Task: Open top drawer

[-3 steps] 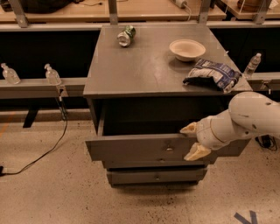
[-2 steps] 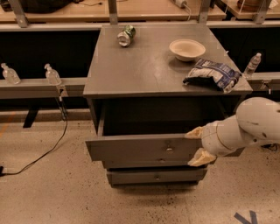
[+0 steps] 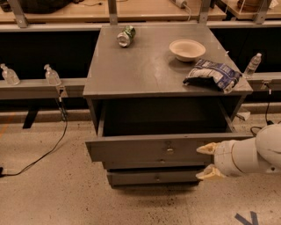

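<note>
The floor (image 3: 52, 197) nearest the camera is pale, speckled stone, with a thin black cable (image 3: 44, 154) curling over it at the left. Low on the right, the gripper (image 3: 205, 161) juts from a smooth, rounded white arm (image 3: 252, 154). Its two cream, pointed fingers are spread one above the other and hold nothing.

Compared with a second ago, the gripper has drawn off to the right and sits a little lower. The drawer remains pulled out as it was.

The top drawer (image 3: 131, 149) stands out from the cabinet. Its flat, matte grey front is a wide rectangle with a small round metal knob (image 3: 169, 150) at its centre, and the tray behind it is deep and dark. The gripper is before the right end of that front, to the right of the knob and clear of it. Below it sit narrower grey drawer fronts (image 3: 151, 178), both shut.

Farther back, the dull grey cabinet top (image 3: 145, 66) bears a crumpled blue-and-white bag (image 3: 213, 74), a shallow cream bowl (image 3: 187, 48) and a dented can (image 3: 126, 36) lying on its side. Clear plastic bottles (image 3: 52, 75) stand on the rail behind, with a wooden bench (image 3: 145, 9) beyond.
</note>
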### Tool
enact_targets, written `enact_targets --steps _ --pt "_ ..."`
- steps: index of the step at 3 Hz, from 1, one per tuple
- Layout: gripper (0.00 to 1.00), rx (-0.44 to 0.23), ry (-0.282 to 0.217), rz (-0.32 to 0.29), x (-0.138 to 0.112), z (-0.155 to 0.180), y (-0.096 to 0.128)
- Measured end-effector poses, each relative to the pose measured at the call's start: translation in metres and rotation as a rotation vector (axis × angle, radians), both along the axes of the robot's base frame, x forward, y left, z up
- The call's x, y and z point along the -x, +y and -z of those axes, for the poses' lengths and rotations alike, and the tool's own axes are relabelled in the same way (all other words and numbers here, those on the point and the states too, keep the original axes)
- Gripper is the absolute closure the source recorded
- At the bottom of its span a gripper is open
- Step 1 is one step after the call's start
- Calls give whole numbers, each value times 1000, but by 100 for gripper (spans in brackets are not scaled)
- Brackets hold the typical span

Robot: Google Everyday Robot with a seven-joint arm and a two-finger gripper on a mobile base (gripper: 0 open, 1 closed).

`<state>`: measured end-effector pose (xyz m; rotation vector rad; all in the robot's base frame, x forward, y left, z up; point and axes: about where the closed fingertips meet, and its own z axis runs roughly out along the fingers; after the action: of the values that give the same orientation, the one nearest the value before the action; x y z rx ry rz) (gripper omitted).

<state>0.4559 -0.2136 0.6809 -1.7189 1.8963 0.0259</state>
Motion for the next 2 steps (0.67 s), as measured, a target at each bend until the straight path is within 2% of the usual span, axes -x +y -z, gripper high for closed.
enact_targets --steps 1,2 --pt "42 28 -78 -32 -14 -25 1" --pt "43 40 -166 -85 -42 -54 7"
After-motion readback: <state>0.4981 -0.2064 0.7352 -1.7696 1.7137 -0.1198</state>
